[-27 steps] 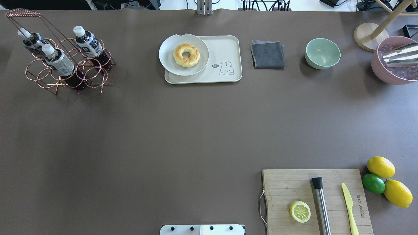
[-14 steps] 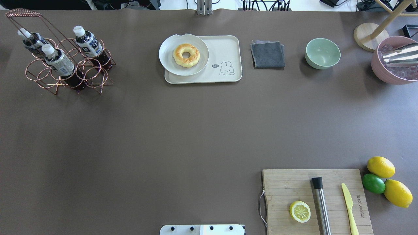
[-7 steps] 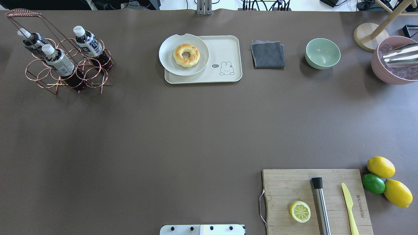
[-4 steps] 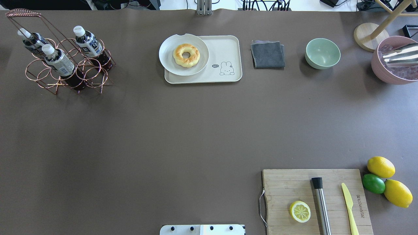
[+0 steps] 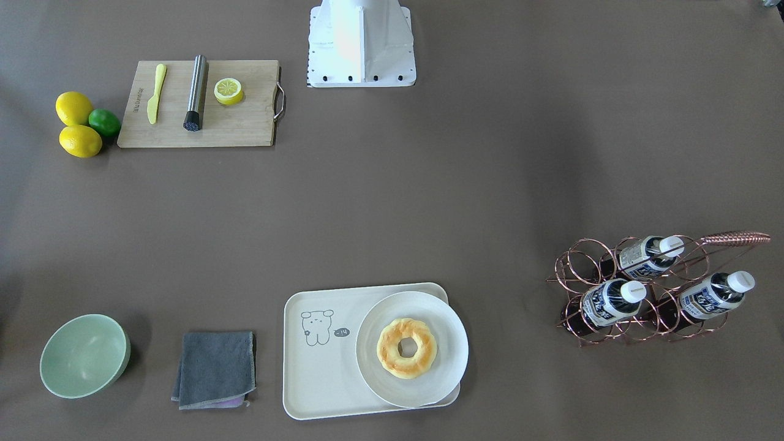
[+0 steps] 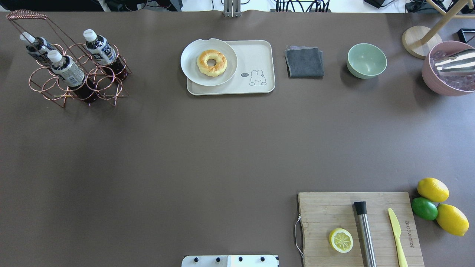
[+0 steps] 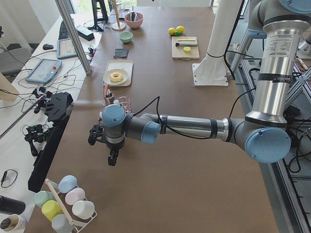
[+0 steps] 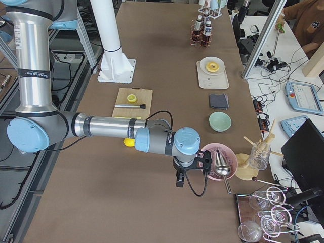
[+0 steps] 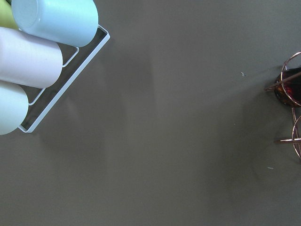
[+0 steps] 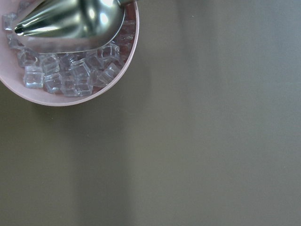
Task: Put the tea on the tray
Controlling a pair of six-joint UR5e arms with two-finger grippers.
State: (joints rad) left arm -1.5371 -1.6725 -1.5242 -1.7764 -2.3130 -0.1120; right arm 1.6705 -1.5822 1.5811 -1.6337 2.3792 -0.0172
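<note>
Seeing no change on the table lately: tea point(image 6: 99, 49) sits in the copper rack point(image 6: 44, 79), tray point(image 6: 259, 55) carries only the doughnut plate point(image 6: 191, 68). Left gripper point(image 7: 112, 158) hovers near the rack, right gripper point(image 8: 180, 180) by the ice bowl point(image 6: 432, 83); jaw width, can't tell. Task unstarted.

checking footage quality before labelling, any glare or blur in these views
Overhead view: sharp, with glare on the metal scoop in the pink bowl. Right wrist view: the same scoop shines brightly. Left wrist view: the cups look soft.
</note>
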